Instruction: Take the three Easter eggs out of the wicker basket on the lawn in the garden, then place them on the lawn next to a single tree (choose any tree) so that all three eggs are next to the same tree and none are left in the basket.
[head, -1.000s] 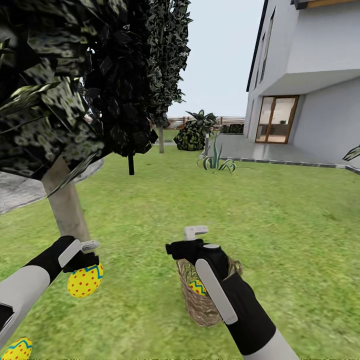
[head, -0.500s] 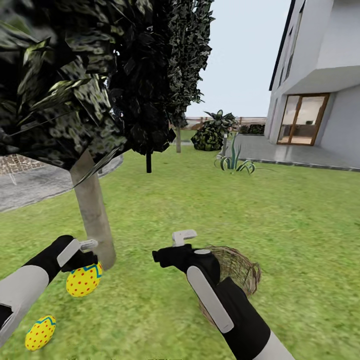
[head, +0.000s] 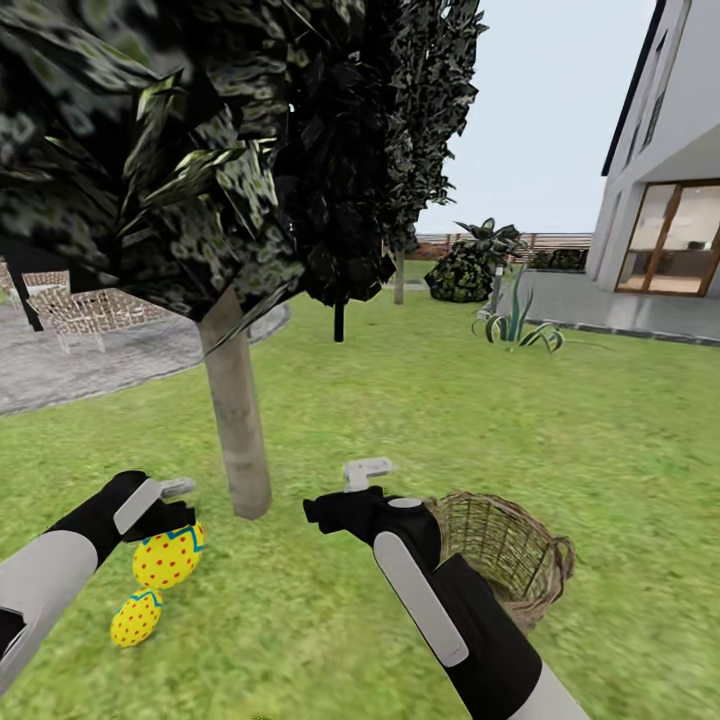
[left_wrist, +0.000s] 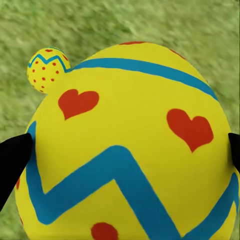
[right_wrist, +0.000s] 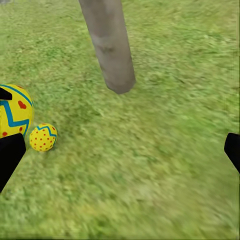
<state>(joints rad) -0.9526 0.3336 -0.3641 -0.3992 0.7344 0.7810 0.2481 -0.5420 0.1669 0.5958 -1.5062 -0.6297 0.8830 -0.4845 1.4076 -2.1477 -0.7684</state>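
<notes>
My left claw (head: 172, 507) is clenched on a bright yellow Easter egg with red dots and a blue zigzag band (head: 168, 557), held just above the mottled green lawn (head: 420, 420). A second, smaller-looking yellow dotted egg (head: 136, 617) lies on the grass just below and to the near left of it. The thick pale grey-beige trunk of the dark-leaved tree (head: 238, 420) stands near, to the far right of both eggs. My right claw (head: 366, 478) hangs released, fingers apart, over bare grass. The brown woven wicker basket (head: 505, 552) sits on the lawn to the right, upright; whether it holds anything, I cannot tell.
</notes>
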